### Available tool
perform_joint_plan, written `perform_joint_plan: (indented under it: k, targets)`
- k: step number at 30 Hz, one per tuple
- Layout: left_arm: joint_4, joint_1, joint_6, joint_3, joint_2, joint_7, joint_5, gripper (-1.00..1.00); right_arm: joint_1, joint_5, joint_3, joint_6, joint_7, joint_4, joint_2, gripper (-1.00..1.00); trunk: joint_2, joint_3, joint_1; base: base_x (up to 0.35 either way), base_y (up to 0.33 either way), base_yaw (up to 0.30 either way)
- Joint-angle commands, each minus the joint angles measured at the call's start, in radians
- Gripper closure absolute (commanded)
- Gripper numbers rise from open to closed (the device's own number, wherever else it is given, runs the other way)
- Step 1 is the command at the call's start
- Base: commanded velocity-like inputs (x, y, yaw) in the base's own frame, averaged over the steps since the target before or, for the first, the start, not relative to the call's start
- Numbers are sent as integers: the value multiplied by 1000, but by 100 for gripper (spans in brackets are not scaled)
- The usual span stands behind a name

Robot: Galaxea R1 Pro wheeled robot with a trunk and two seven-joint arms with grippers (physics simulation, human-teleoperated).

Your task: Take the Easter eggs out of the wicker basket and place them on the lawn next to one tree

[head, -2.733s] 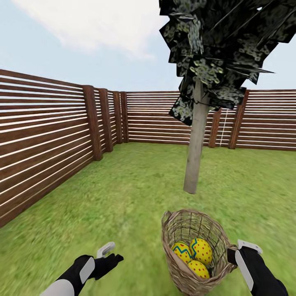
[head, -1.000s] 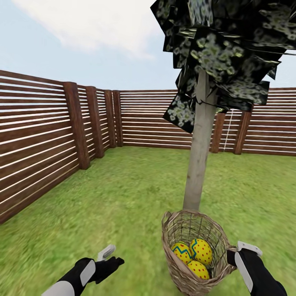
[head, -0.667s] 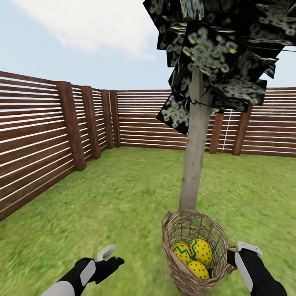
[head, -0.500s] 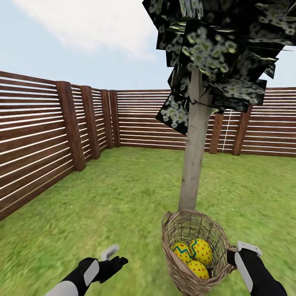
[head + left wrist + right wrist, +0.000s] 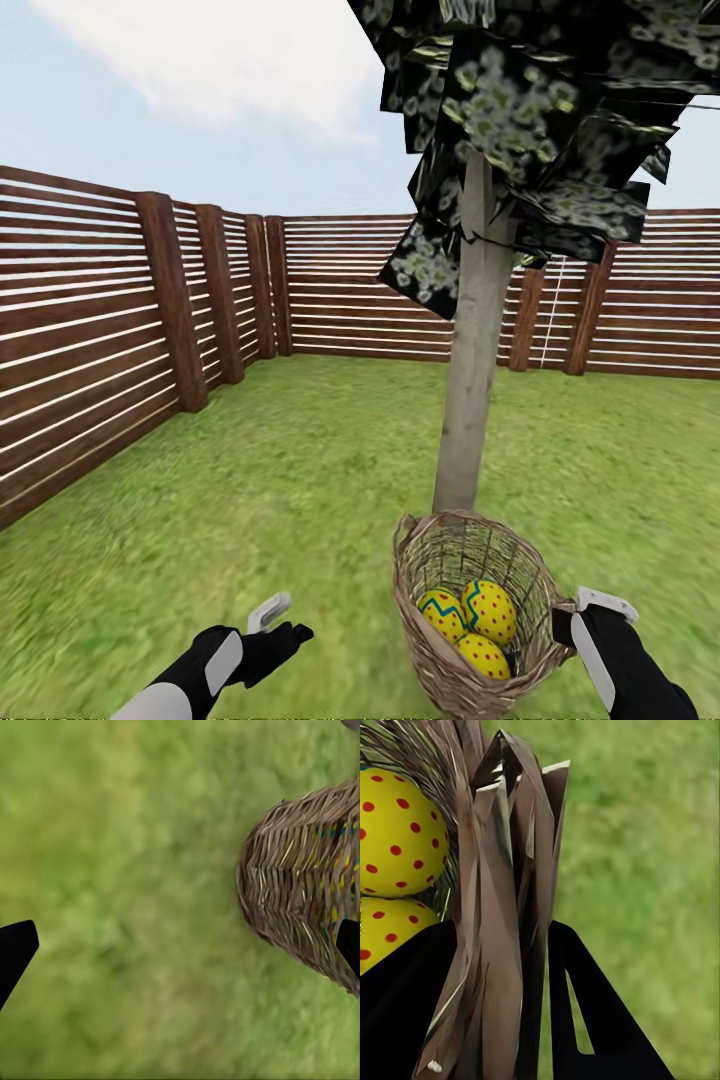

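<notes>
All three Easter eggs (image 5: 470, 625) sit inside the wicker basket (image 5: 430, 640), bunched together: a red-dotted one on top, a blue-zigzag one beside it, another dotted one nearer me. I have the basket held up off the lawn (image 5: 300, 470), tilted, directly in front of the tree (image 5: 470, 390), so its rim overlaps the foot of the trunk in the head view. My right gripper (image 5: 578, 618) is clamped on the basket's rim on the side away from the fence corner; the right wrist view shows the wicker wall (image 5: 506, 945) pinched between the two black fingers (image 5: 600, 1020), with the dotted eggs (image 5: 397, 832) just inside. My left gripper (image 5: 278, 622) hangs over bare grass, apart from the basket on the side opposite the right gripper, fingers spread wide with nothing between them; the left wrist view shows the basket's woven side (image 5: 300, 900) near one fingertip. The slatted brown fence (image 5: 100, 330) runs behind the tree and along its left, closing the garden.
</notes>
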State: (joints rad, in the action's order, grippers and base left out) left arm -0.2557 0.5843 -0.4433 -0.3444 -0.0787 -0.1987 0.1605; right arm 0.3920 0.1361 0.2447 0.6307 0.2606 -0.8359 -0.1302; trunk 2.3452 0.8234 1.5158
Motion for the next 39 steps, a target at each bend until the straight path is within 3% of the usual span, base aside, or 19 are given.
perform_joint_plan:
  k: [1,18,39]
  targets:
    - [-2,0,-8,-2,-1,1,10,-100,1,14,-1,1,7,-1,0,100,8,4,4,0,0,0]
    - [-2,0,-9,-2,-6,1,10,-100,1,14,-2,1,6,0,3,100,127,58,69,0,0,0]
    - [-2,0,-9,-4,-6,1,10,-100,1,16,-3,-11,5,17,7,100,127,58,69,0,0,0]
